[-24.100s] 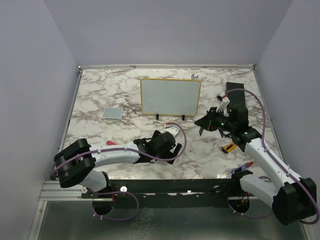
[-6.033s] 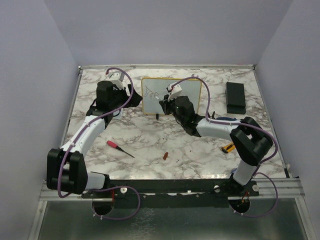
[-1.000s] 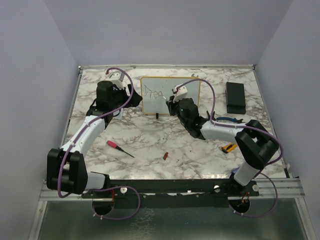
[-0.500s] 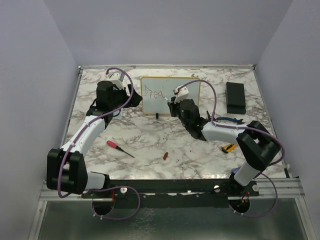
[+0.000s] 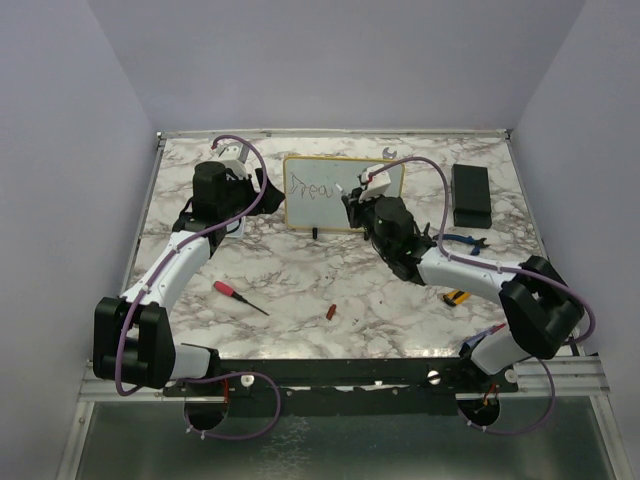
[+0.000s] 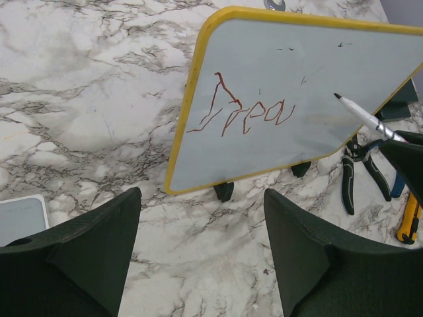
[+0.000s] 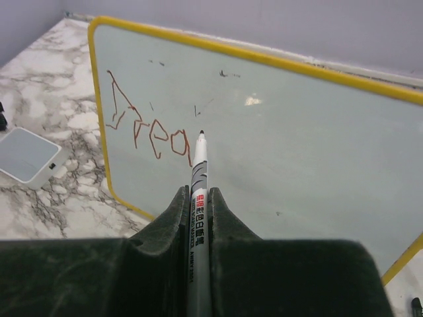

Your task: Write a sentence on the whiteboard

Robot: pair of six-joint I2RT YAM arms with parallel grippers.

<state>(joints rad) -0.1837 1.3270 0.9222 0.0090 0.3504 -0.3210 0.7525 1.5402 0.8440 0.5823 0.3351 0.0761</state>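
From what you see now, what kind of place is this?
Probably a robot test booth: plain walls enclose a marble-patterned table, and two robot arms are mounted on a metal rail.

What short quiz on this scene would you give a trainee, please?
1. True or false: the left gripper holds the marker.
2. The whiteboard now reads: A) "Drea" B) "Dreams come true" C) nothing.
3. Which loose tool has a red handle?
Key: 1. False: the right gripper is shut on it, and the left gripper is open. 2. A. 3. The screwdriver.
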